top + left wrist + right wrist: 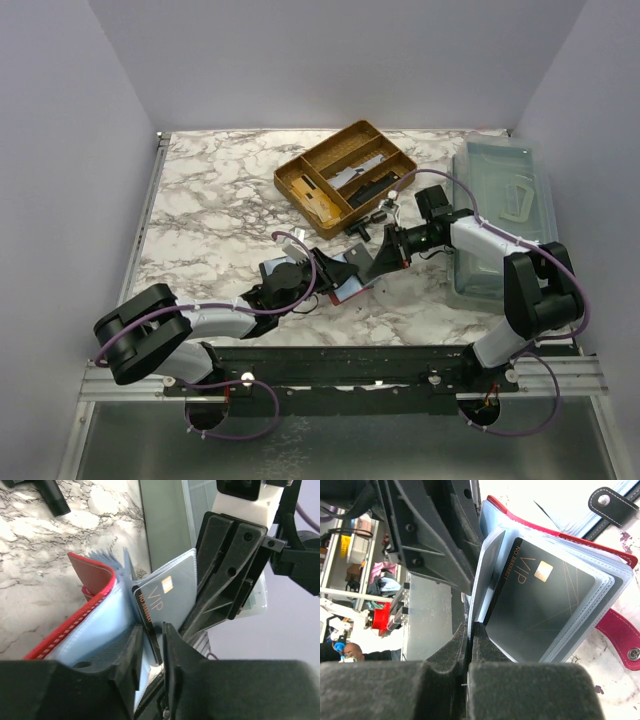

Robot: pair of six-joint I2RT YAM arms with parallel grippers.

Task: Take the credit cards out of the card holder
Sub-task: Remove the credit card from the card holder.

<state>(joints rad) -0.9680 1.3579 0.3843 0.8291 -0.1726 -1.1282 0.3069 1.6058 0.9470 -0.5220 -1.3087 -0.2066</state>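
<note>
Left claw (pixel 151 634): closed on the holder's stack of pages, apparently to hold it steady.
Right claw (pixel 470 630): pinched shut on a clear sleeve (pixel 487 565), likely turning it aside to open the holder.
Holder (pixel 92 572): red cover, pages fanned open between both claws, mid-table (pixel 220 190).
Card look: dark grey, slightly glossy, gold chip, "VIP" lettering; sits in its sleeve, not yet out.
Tray (pixel 300 210): farther back, apart from the work.
</note>
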